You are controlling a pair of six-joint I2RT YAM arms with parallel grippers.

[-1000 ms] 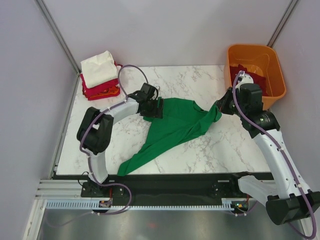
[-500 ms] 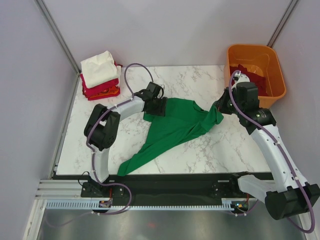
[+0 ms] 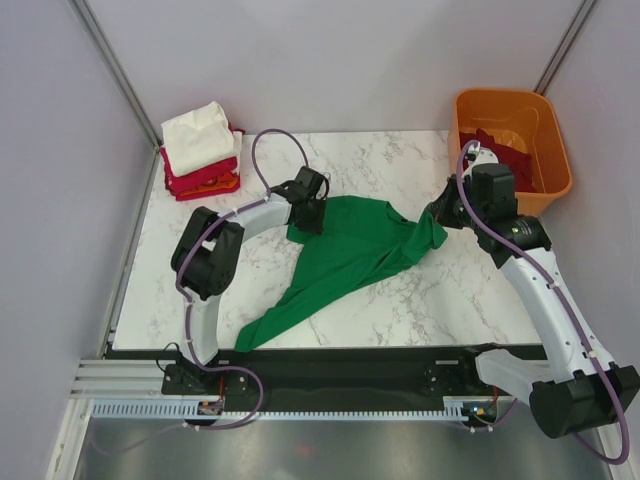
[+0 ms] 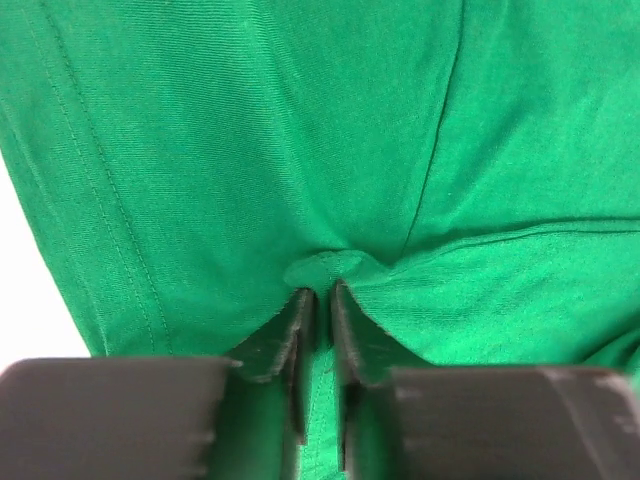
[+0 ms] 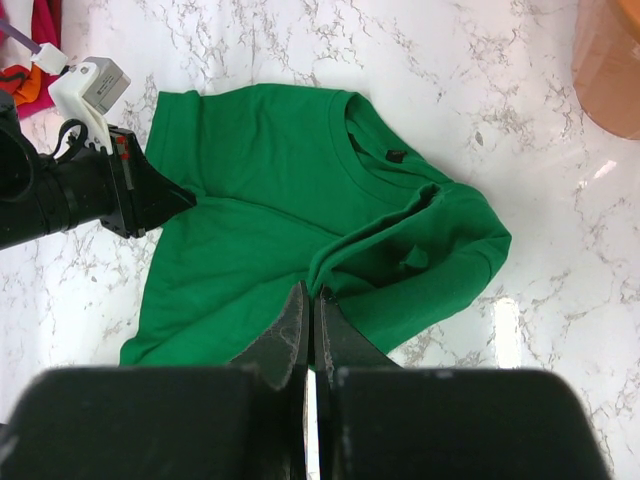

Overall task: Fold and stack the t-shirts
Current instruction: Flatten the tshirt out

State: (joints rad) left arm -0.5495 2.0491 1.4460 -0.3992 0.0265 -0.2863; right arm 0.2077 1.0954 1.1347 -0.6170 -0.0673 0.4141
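A green t-shirt (image 3: 350, 250) lies on the white marble bench (image 3: 440, 300), near the middle of the top view. Its body is spread mostly flat, with a few long folds, and a long narrow tail of cloth runs down toward the lower left of the frame, ending close to the bench's near edge.

The left fingers (image 4: 285, 335) sit at the shirt's upper left edge. In the left wrist view they are pressed nearly together, with a small pucker of green cloth pinched between their tips. The cloth beyond them lies flat, with a seam running up the frame.

The right fingers (image 5: 292, 325) are at the shirt's right edge, centre right in the top view. They are clenched tight, and the folded green edge meets their tips, so they appear to be grasping it. In the right wrist view the collar faces up, with a small dark tag inside it.

A stack of folded t-shirts (image 3: 200, 150) rests at the bench's upper left corner, cream-white on top and red and orange below. An orange tub (image 3: 500, 93) stands at the upper right, with dark red cloth (image 3: 495, 140) inside.
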